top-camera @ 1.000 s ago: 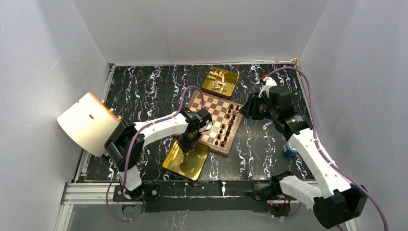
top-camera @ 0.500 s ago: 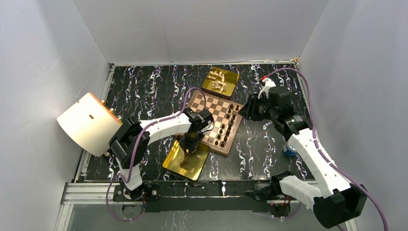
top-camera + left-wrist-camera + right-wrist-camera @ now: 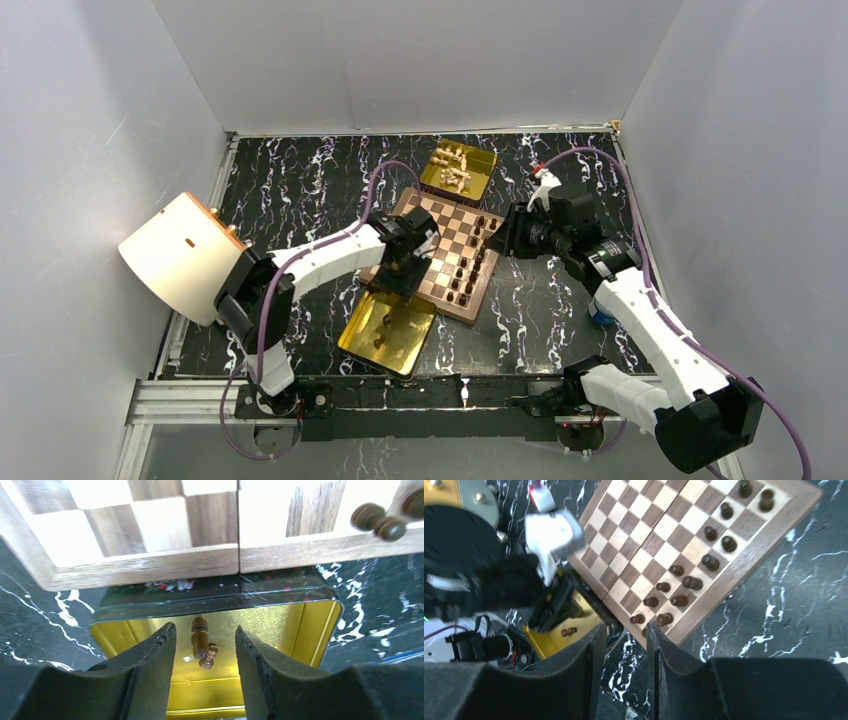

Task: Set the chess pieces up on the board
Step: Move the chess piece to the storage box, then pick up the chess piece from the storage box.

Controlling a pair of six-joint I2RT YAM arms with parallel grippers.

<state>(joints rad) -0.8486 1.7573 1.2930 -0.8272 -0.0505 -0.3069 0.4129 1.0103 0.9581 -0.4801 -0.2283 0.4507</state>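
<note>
Ahead of the right gripper, fingers slightly parted on nothing: tiny dark brown turned wooden chessmen, upright in two rows along the edge nearest that gripper of the square wooden chessboard with brown and cream checks. Directly under the left gripper, fingers spread and empty, just off the chessboard's rim: shiny gold rectangular tray with two more dark chessmen lying close together inside. Well beyond both grippers, past the far corner of the chessboard: second gold tray with a heap of pale cream chessmen.

Robotics lab cell, plain white enclosure walls (three sides), aluminium frame.
</note>
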